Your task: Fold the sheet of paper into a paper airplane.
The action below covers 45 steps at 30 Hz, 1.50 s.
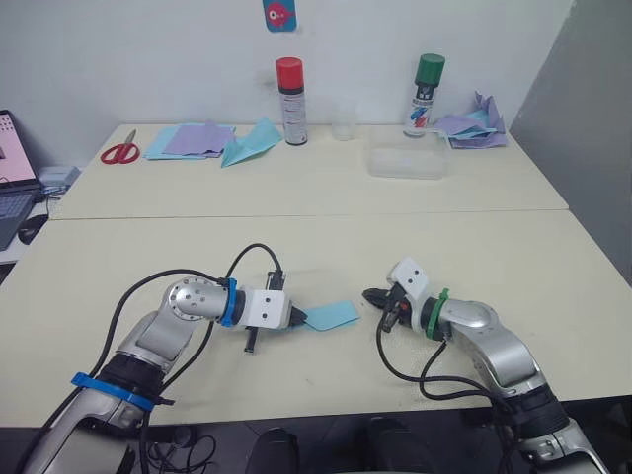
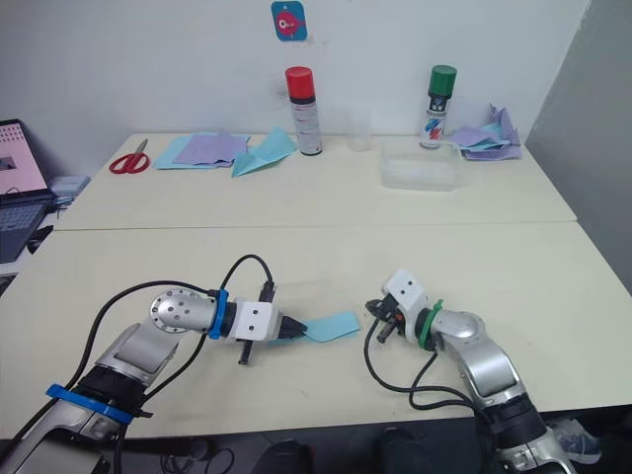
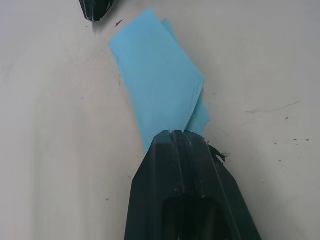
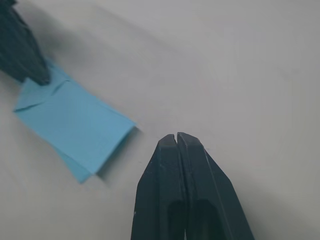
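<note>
The sheet of paper (image 1: 333, 315) is sky-blue and folded into a short layered strip. It lies flat on the near table between my two grippers. My left gripper (image 1: 299, 317) is shut on the paper's left end; the left wrist view shows its tips (image 3: 177, 134) pinching the layered paper (image 3: 160, 85). My right gripper (image 1: 370, 295) is shut on nothing. It is moving a short way off the paper's right end, apart from it. In the right wrist view the shut right gripper (image 4: 176, 136) points past the paper's (image 4: 75, 122) free end.
On the far table stand a red-capped spray can (image 1: 291, 101), a green-capped can (image 1: 427, 94), a clear cup (image 1: 343, 123) and a clear plastic box (image 1: 408, 158). Red scissors (image 1: 120, 151), lilac sheets (image 1: 197, 138), a teal paper dart (image 1: 252, 143) and crumpled papers (image 1: 474, 123) lie there. A laptop (image 1: 10, 178) sits far left.
</note>
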### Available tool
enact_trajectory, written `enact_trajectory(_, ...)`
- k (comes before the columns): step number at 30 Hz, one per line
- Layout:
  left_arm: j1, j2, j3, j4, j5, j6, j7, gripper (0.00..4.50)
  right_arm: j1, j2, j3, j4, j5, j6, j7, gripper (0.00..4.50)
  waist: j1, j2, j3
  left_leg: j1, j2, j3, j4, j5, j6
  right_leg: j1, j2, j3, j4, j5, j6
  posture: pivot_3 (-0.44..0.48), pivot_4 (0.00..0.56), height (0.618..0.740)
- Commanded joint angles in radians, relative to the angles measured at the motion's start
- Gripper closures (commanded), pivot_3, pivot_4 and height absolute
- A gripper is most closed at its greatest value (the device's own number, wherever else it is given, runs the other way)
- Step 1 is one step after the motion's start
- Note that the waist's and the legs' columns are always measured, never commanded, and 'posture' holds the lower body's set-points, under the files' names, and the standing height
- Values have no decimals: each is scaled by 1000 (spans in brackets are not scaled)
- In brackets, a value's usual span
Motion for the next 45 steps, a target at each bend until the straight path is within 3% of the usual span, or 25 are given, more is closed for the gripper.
enact_trajectory(1,41,23,-45,52,65,21,-28,4470,-28,32,58,-16,-12,-25,11,4500,0,1,0,0,0,0,0,0,0,0,0,0,0,0,0,0,150,740)
enact_trajectory(8,37,24,-44,53,66,12,-26,4470,-67,28,158,83,-93,-25,18,4500,-3,1,1,0,0,0,0,0,0,0,0,1,0,0,0,0,150,740)
enact_trajectory(16,59,6,14,24,-4,-43,0,4470,-65,9,187,129,-119,-31,34,4500,-4,1,1,1,0,0,-1,0,0,0,0,0,0,-1,-1,0,150,740)
enact_trajectory(23,136,45,123,-146,-168,176,-15,2506,-58,17,191,135,-119,-38,30,4500,-9,0,2,1,1,-1,-2,0,0,-1,0,0,0,-1,-2,0,150,740)
enact_trajectory(29,126,29,314,-268,-438,604,84,579,-55,21,196,131,-120,-42,33,4500,-11,-4,6,0,2,-2,-2,0,0,-1,0,-1,0,-1,-2,0,150,740)
enact_trajectory(31,86,-28,369,-271,-512,706,158,579,-57,24,196,133,-120,-43,33,4500,-11,-4,6,0,2,-3,-2,0,0,-1,0,-1,0,-1,-2,0,150,740)
enact_trajectory(33,72,-76,382,-293,-533,754,210,926,-58,27,194,134,-120,-43,32,4500,-10,-5,6,0,0,-3,-1,0,0,0,0,-1,0,-1,-2,0,150,740)
enact_trajectory(36,80,-149,332,-357,-520,785,263,1859,-57,28,192,135,-120,-43,32,4500,-14,-5,6,0,0,-1,-2,0,0,0,-1,1,-1,-1,-1,0,150,740)
enact_trajectory(39,106,-195,229,-372,-428,742,289,2864,-55,29,193,131,-121,-39,32,4500,-14,-5,6,0,0,-2,-2,0,0,0,-1,1,-1,-1,0,0,150,740)
enact_trajectory(44,141,-190,110,-321,-280,655,304,4467,-52,29,197,124,-121,-32,32,4500,-14,-5,6,0,0,-3,-2,0,0,-1,-1,0,0,-1,0,0,150,740)
enact_trajectory(45,148,-180,89,-306,-247,638,303,4467,-51,29,198,123,-121,-32,32,4500,-14,-5,6,0,0,-3,-2,0,0,-1,-1,0,0,-1,0,0,150,740)
